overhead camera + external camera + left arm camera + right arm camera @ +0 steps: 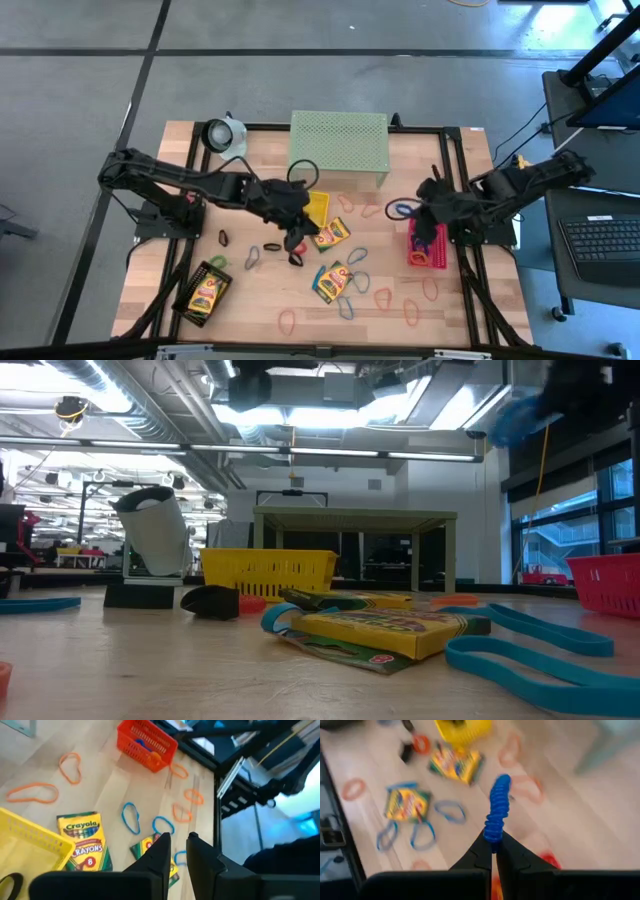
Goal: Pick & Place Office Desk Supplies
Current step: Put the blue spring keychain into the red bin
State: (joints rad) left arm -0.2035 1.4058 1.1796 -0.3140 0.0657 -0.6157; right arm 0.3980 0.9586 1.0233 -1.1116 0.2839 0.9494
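My right gripper (pixel 494 842) is shut on a blue ribbed loop (pixel 497 805). It hangs above the table beside the red mesh tray (pixel 427 245). My left gripper (pixel 177 840) hovers over the table's middle by the yellow tray (pixel 317 207), its fingers a narrow gap apart with nothing between them. Below it lie crayon boxes (pixel 330 235) (pixel 333 281), blue loops (pixel 131 817) and a black clip (pixel 297 258). Another crayon box (pixel 205 293) lies in the black tray at the near left. My right gripper pinches the blue loop by one end (pixel 493 836) between its two fingertips. The fingers slant downward from the table's right side. The loop sticks out past the fingertips, seen edge-on, lifted clear of the table.
A pale green mesh shelf (pixel 338 145) stands at the far middle, a white roll on a black stand (pixel 225 133) at the far left. Orange, red and blue loops (pixel 383 297) lie scattered over the near half. The red tray holds some loops (pixel 146 743).
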